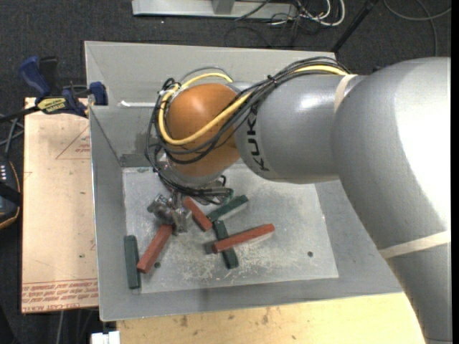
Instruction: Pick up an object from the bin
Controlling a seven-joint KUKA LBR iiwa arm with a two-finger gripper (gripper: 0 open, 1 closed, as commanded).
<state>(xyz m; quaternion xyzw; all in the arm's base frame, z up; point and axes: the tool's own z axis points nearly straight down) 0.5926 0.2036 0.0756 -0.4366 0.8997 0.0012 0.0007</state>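
My gripper (169, 212) is low over the bin's floor, left of the middle, under the arm's orange dome. Its tip is at the upper end of a long red stick (153, 249) that slants down to the left. A short red stick (196, 215) lies touching it on the right. Whether either stick is gripped I cannot tell. A dark green stick (229, 206) lies a little further right.
Another red stick (244, 238) crosses a green stick (224, 245) right of the gripper. A green stick (131, 261) lies upright near the bin's left wall. The big grey arm covers the bin's right and rear.
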